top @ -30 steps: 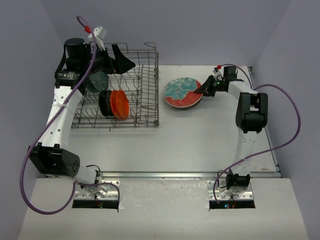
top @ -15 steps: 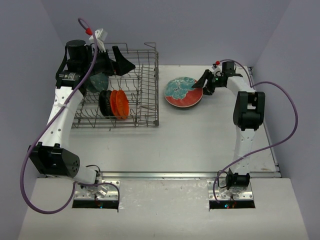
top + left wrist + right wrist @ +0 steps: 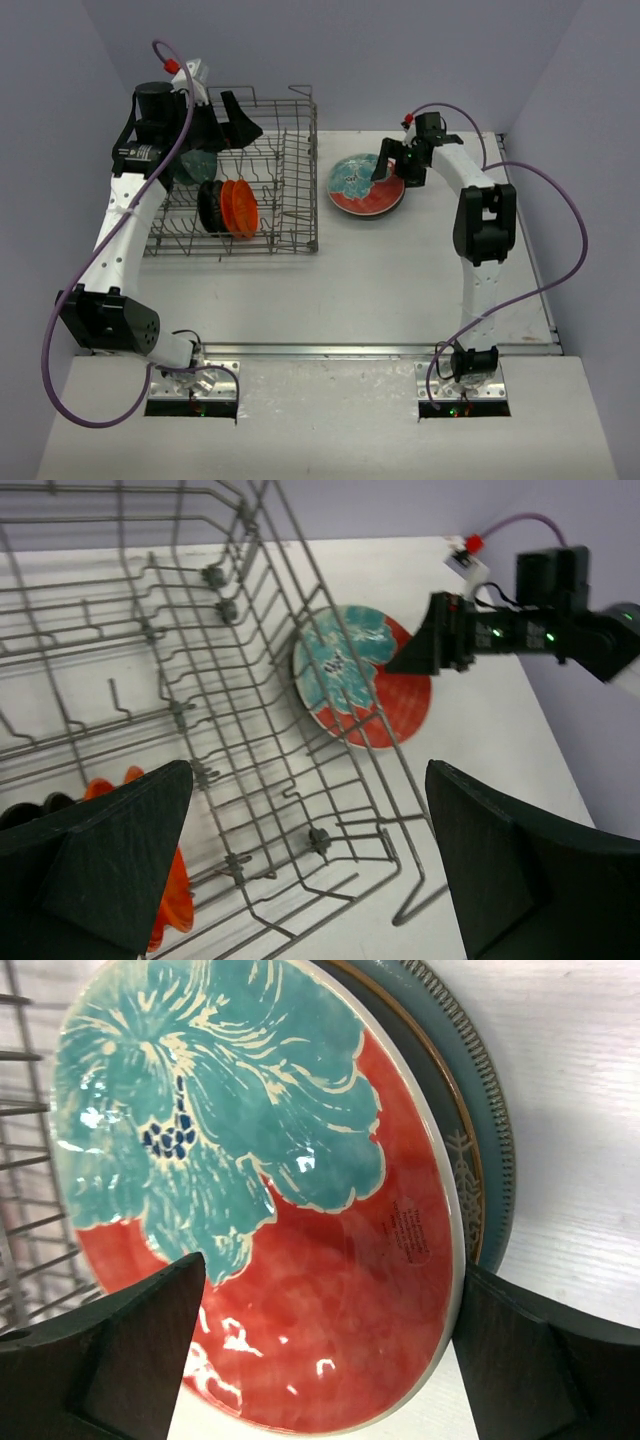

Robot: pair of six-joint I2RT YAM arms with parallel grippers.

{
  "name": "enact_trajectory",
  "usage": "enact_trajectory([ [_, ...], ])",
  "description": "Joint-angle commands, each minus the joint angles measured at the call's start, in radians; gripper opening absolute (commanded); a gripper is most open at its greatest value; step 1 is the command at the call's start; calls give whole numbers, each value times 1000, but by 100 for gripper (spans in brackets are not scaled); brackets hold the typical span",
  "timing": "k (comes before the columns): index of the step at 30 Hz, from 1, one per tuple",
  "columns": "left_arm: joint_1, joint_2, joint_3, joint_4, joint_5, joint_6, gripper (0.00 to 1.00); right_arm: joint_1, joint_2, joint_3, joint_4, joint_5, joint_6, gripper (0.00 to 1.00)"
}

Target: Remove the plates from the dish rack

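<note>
Partly unloaded rack point(image 3: 290, 215), both grippers spread.
Left gripper point(image 3: 240, 120) hovers wide open over the rack, where a teal plate point(image 3: 197, 162), a black plate point(image 3: 209, 205) and orange plates point(image 3: 240, 207) stand on edge. Just right of the rack, the red plate point(image 3: 362, 188) lies on a dark plate point(image 3: 490, 1130) on the table point(image 3: 400, 270). Right gripper point(image 3: 383, 165) hangs above it, jaws apart.

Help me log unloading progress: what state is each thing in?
red floral plate: flat, stacked on dark plate atop grey-blue plate
grey-blue plate: flat on table
orange plates: upright in dish rack
black plate: upright beside them
teal plate: in rack, partly hidden
left gripper: open, empty, above rack
right gripper: open, empty, above red plate
</note>
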Motion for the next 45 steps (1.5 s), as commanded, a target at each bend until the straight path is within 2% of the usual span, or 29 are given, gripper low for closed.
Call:
enact_trajectory([
  [1, 8, -18, 58, -6, -287, -9, 100, 36, -85, 33, -29, 275, -109, 99],
  [6, 8, -10, 79, -18, -496, 8, 100, 44, -124, 30, -27, 364, -135, 99],
  [10, 10, 4, 105, -12, -668, 85, 100, 42, -164, 28, -22, 419, -175, 99],
  [12, 16, 43, 164, -50, -726, 155, 100, 41, -191, 25, -18, 417, -194, 99],
  [15, 18, 141, 348, -155, -771, 217, 97, 39, -241, 18, -5, 402, -218, 99],
  [17, 31, 235, 455, -246, -759, 234, 87, 39, -286, -2, 2, 375, -212, 99],
  [19, 72, 299, 478, -281, -732, 232, 78, 39, -327, -50, 20, 343, -192, 99],
  [20, 83, 328, 487, -285, -707, 234, 71, 39, -357, -65, 24, 328, -190, 99],
  [24, 106, 401, 530, -297, -689, 235, 58, 41, -407, -117, 1, 297, -202, 99],
  [32, 193, 572, 600, -321, -613, 183, 57, 41, -516, -226, 8, 259, -211, 99],
  [40, 205, 692, 606, -294, -556, 191, 54, 41, -546, -265, 14, 231, -204, 99],
  [45, 205, 747, 625, -266, -539, 189, 42, 41, -557, -287, 23, 192, -200, 99],
])
